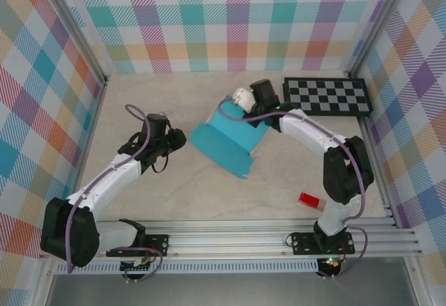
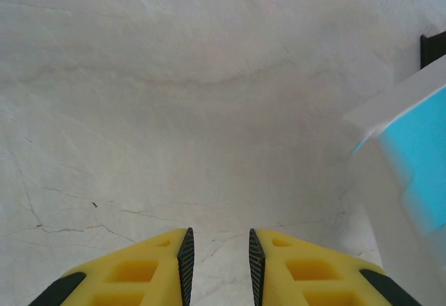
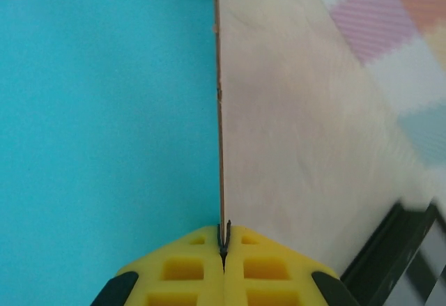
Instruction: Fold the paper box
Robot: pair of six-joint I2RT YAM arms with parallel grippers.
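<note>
Pinching paper box (image 3: 104, 146) edge, right pincer (image 3: 224, 247); overhead, grip hidden.

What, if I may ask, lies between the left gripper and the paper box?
Just bare table between left gripper and paper box, in the left wrist view.

Pale marbled table (image 1: 174, 194), bearing: teal paper box (image 1: 226, 142); checkerboard (image 1: 327, 97) right of box, farther back; red block (image 1: 309, 199) right of box, nearer.

paper box (image 1: 226, 142): teal face up, centre
right end effector (image 1: 237, 106): on its far edge
left end effector (image 1: 179, 139): just left of it, apart
checkerboard (image 1: 327, 95): far right corner
</note>
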